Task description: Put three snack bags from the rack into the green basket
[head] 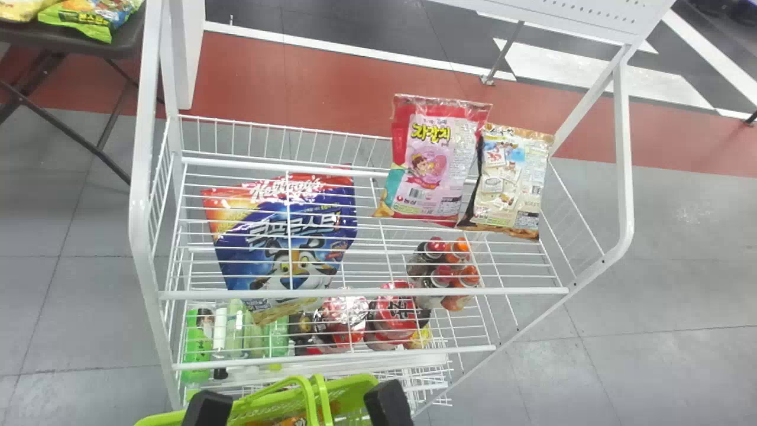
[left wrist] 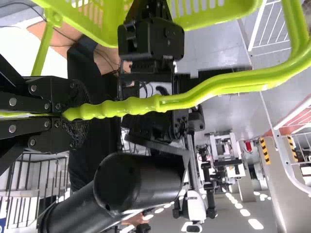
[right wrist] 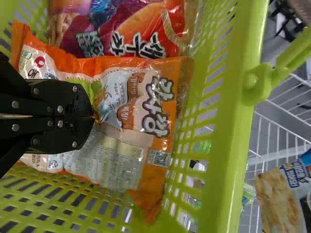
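Head view: basket [head: 355,383] at the near edge, rack [head: 366,292] just beyond it. Three bags on the top shelf: blue bag [head: 290,228] straight past the basket, red bag [head: 432,168] and beige bag [head: 508,183] past it and off to the right, side by side and overlapping a bit.

Left wrist view: left gripper [left wrist: 80,114] is clamped on the basket's handle [left wrist: 129,107]. Parked there, steadying the basket; leave it on.

Right wrist view: right gripper [right wrist: 92,116] is down inside the basket, pincer narrow, tips together on the printed face of orange bag [right wrist: 160,114]. Looks like it has a pinch of film between them. Orange bag lies in the basket near its wall; purple bag [right wrist: 141,29] is in the basket too, right against orange.

Step in hand, my read: drop-off of orange. I count two bags in, so one to go, unless something sits hidden under them. Next: open up, check the film lets go, lift straight out clear of the basket's rim and handle, then over to the rack for the third. Watch for orange sticking to the tips and riding back out of the basket.
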You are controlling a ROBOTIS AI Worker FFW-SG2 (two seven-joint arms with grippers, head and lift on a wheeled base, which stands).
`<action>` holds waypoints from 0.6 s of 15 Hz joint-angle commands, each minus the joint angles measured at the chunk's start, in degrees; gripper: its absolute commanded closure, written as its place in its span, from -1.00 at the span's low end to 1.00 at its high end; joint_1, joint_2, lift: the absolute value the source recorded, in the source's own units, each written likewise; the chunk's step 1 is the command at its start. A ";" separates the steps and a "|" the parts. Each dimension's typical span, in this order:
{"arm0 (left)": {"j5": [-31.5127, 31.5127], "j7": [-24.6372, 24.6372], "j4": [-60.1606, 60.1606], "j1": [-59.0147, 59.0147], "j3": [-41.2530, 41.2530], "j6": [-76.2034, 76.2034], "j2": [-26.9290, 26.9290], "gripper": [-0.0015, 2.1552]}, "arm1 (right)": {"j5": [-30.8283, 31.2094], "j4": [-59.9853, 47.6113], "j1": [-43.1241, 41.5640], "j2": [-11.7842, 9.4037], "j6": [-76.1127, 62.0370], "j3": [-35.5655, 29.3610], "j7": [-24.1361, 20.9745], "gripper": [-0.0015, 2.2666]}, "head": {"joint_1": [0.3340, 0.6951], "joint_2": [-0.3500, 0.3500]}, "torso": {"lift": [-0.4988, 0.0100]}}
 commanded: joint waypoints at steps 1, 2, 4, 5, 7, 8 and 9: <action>0.00 0.01 -0.26 0.21 0.18 0.07 -0.15 0.52 | -2.68 -7.97 3.83 -0.05 6.36 -5.30 1.23 -0.77 | 1.00 -1.00 | 0.96; 0.00 -0.08 -0.26 0.30 0.27 0.07 -0.15 0.51 | -3.30 -10.78 5.41 -0.05 7.59 -7.14 1.66 -1.00 | 1.00 -1.00 | 0.96; 0.00 -0.08 -0.26 0.30 0.35 0.00 -0.15 0.51 | -3.74 -16.58 7.35 0.12 13.92 -11.10 3.60 -0.98 | 1.00 -1.00 | 0.96; 0.00 -0.08 -0.26 0.30 0.35 0.00 -0.15 0.51 | -4.35 -19.22 8.05 0.21 15.85 -13.12 4.13 -0.96 | 1.00 -1.00 | 0.96; 0.00 -0.08 -0.26 0.30 0.27 0.00 -0.15 0.51 | -6.37 -22.64 9.37 1.00 16.56 -17.60 5.09 -0.94 | 1.00 -1.00 | 0.96; 0.00 -0.08 -0.26 0.30 0.27 0.00 -0.15 0.52 | -7.78 -23.87 9.46 1.97 16.73 -20.76 5.71 -0.94 | 1.00 -1.00 | 0.96; 0.00 -0.17 -0.26 0.30 0.27 0.00 -0.15 0.51 | -9.45 -24.40 9.46 2.50 16.56 -23.84 5.97 -0.94 | 1.00 -1.00 | 0.96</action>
